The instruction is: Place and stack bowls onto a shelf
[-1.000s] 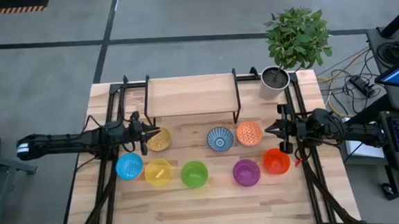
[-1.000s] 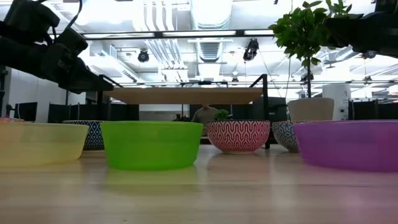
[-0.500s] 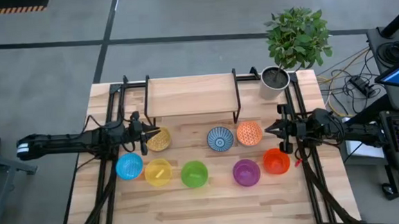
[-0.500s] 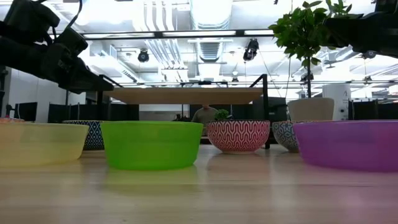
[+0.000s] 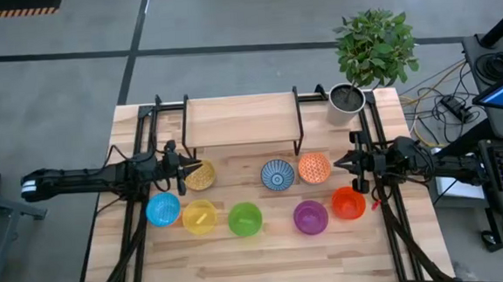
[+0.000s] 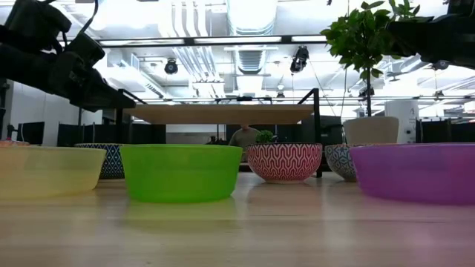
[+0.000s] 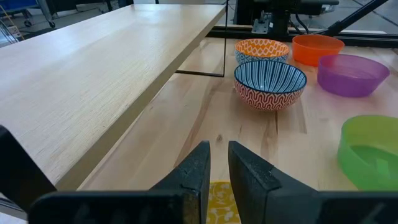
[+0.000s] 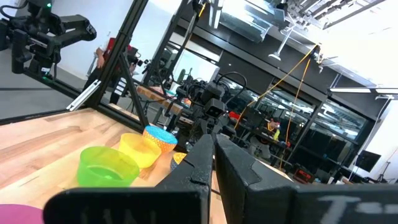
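now the left gripper [image 5: 181, 169], jaws narrow, sits at the gold-speckled bowl [image 5: 201, 175] just in front of the shelf [image 5: 241, 120]; right gripper [image 5: 338, 163], jaws pinched together, waits beside the orange patterned bowl [image 5: 313, 168], plant pot [image 5: 345, 101] behind.

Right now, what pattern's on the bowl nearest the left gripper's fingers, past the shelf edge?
Blue-and-white bowl: radiating stripes inside, red wavy lines outside; clearest in the left wrist view.

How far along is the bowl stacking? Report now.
Done: nothing; the shelf top is bare. In hand: the left hand hovers empty above the gold-speckled bowl; the right hand waits shut beside the orange patterned bowl. Left: all eight bowls.
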